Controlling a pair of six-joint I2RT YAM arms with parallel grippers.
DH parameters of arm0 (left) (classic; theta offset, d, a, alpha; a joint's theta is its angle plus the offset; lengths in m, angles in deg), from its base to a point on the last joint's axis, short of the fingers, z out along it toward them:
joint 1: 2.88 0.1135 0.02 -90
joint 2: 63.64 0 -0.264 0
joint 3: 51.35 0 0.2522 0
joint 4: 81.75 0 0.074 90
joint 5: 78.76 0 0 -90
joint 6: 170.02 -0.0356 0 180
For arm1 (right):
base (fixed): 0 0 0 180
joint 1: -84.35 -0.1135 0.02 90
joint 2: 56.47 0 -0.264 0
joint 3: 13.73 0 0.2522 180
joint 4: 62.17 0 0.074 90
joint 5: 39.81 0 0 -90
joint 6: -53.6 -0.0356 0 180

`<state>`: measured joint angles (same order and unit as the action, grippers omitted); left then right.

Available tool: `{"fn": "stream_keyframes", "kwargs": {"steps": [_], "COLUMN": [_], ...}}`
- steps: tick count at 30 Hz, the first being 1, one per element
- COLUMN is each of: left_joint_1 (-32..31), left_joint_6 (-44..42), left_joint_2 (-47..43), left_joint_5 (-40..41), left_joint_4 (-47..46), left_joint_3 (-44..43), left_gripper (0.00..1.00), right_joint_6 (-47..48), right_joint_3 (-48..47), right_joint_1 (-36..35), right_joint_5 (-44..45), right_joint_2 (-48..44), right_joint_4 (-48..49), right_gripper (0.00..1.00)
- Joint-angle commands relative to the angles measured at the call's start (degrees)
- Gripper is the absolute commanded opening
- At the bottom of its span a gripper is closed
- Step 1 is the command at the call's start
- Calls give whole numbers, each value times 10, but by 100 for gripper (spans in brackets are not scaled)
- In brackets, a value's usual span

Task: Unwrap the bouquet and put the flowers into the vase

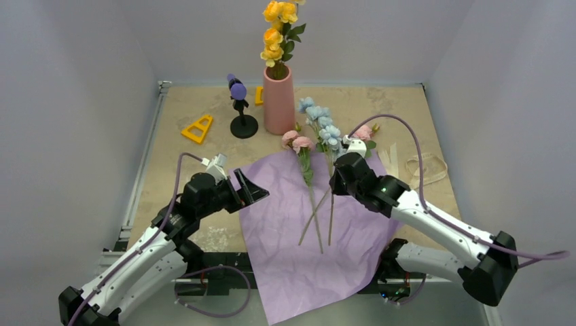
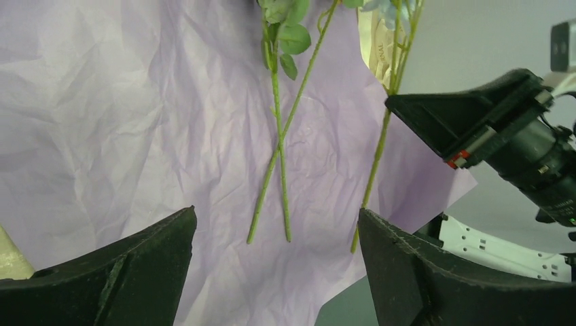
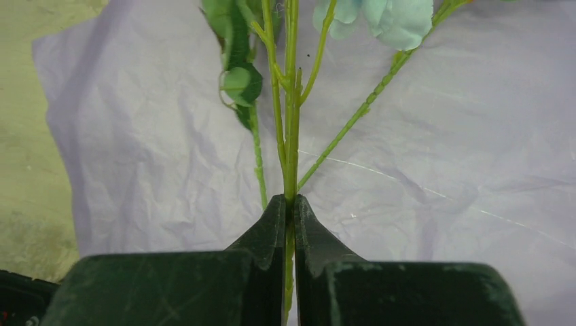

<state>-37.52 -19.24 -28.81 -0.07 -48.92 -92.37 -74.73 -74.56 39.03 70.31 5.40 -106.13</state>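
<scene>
Right wrist: blue bloom point(image 3: 397, 20) cut by top edge; stem point(image 3: 291, 136) visible below the right gripper point(image 3: 289, 207) tips. Top view: yellow blooms point(image 1: 280, 12) clipped too. I can't identify pale loop point(image 1: 426, 168) on bench point(image 1: 204, 102).

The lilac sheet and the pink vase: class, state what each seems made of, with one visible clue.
Lilac sheet: probably thin paper, matte; fine crinkles and creases cover it. Pink vase: smooth and matte with no glare, perhaps ceramic or plastic; the look cannot settle which.

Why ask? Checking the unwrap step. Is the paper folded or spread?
Spread: the paper lies open and flat, lilac side up, crinkled, with loose stems lying across it.
</scene>
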Motion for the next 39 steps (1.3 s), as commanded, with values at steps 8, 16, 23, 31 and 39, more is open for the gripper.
{"fn": "stream_keyframes", "kwargs": {"steps": [8,16,23,31,39], "left_joint_1": [-1,0,-2,-29,-30], "left_joint_6": [-38,-48,-118,-197,-203], "left_joint_2": [7,83,193,244,278], "left_joint_5": [43,-68,-183,-211,-188], "left_joint_4": [-120,-388,-497,-495,-470], "left_joint_3": [-42,-41,-142,-230,-250], "left_gripper": [100,100,100,100,97], "right_joint_6": [94,186,219,196,180], "right_joint_3": [1,17,3,-23,-47], "right_joint_1": [0,-5,-17,-39,-79], "right_joint_5": [-70,-140,-112,-101,-102], "right_joint_2": [-233,-332,-329,-281,-254], "right_joint_4": [28,56,47,76,126], "right_gripper": [0,0,0,0,0]}}
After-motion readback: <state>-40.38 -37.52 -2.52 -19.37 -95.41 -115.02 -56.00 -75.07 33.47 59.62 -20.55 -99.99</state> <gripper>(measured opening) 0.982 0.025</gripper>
